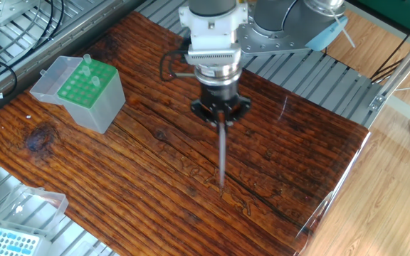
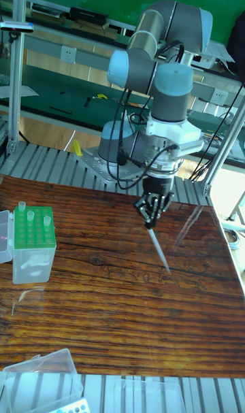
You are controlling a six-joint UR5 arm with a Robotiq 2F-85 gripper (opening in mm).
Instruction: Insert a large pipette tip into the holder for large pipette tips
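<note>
Transport step: gripper [image 1: 221, 116] at frame center clamps the large pipette tip [image 1: 222, 153], point hanging down over the table [image 1: 155, 163], and next it likely must travel upper-left to the green-topped holder [image 1: 85, 87] and align over a free hole.

large pipette tip [image 1: 221, 155] hanging point-down, green-topped holder [image 1: 85, 87] apart

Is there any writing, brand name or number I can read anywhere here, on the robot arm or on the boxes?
No text is readable in either view.
The robot arm shows no legible marking.
The green-topped holder bears no visible label.
The blue-grid box in the corner is too small to tell.
</note>
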